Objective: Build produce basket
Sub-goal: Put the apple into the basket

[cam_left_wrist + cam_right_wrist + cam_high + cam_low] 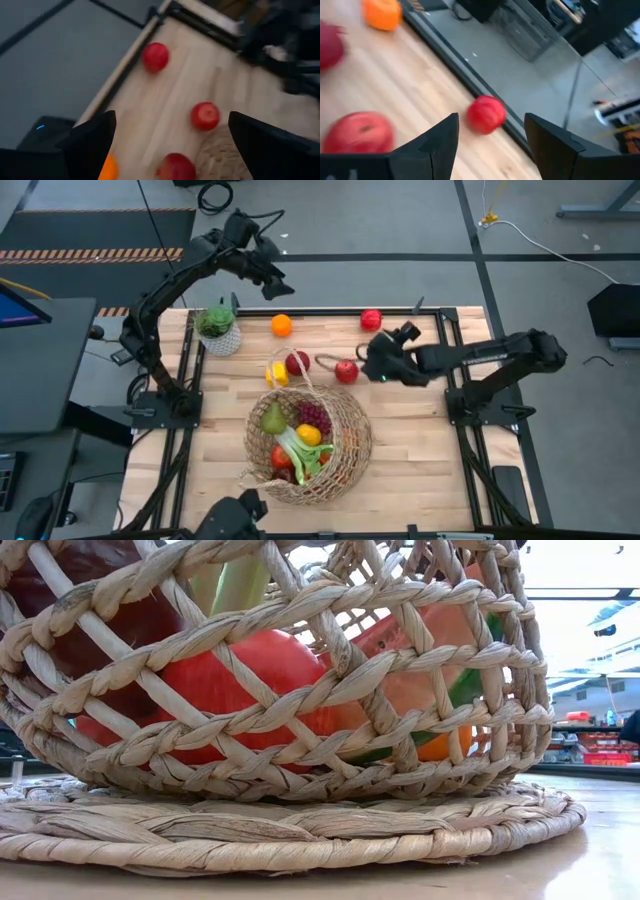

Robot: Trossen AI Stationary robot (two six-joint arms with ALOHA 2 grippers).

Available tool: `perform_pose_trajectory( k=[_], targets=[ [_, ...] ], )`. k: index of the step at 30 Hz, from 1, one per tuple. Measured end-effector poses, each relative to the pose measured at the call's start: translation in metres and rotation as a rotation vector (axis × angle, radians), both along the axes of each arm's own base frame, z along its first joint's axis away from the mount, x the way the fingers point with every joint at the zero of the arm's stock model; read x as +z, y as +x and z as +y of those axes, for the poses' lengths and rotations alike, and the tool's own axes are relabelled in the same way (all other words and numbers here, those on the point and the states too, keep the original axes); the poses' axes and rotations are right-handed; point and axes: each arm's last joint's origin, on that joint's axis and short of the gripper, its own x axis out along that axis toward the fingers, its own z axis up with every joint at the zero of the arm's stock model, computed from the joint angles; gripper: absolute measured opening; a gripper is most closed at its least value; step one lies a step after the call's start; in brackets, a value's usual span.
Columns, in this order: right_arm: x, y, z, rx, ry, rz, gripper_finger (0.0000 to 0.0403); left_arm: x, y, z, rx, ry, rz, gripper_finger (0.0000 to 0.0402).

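Wicker of an open tan weave formed the basket, which was set on the wooden table toward its near middle; through its wall in the low view, red produce and a green stalk were seen packed inside. From above, a green pear, purple grapes, an orange and a leek were seen lying in it. Just beyond the basket's far rim, a dark red apple and a yellow bell pepper were placed side by side, with a second red apple near them. Farther off, a loose orange and a third red apple were found by the far edge, well apart. A potted green plant was stood at the far left corner. The right gripper was held just beside the second apple, its fingers parted and nothing grasped between them. The left gripper was raised beyond the far edge, spread wide and empty.
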Motion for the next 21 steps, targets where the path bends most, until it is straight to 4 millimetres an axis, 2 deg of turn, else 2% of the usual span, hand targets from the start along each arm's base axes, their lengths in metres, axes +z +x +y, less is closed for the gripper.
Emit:
perform_pose_trajectory(
  k=[4,10,16,21],
  targets=[
    [-0.007,0.001,-0.027,-0.051,0.042,0.036,0.0231,-0.014,0.008,0.0,-0.064,-0.017,-0.039,0.0393],
    [-0.032,0.0,-0.058,-0.027,0.111,0.023,0.0231,-0.03,0.016,0.002,-0.115,0.01,-0.07,0.0393],
    [-0.044,-0.003,-0.091,0.008,0.135,-0.123,0.0231,-0.041,0.018,0.009,-0.141,0.086,-0.097,0.0393],
    [-0.06,-0.016,-0.114,-0.012,0.172,-0.21,0.0231,-0.054,0.023,0.017,-0.191,0.121,-0.231,0.0393]
  ],
)
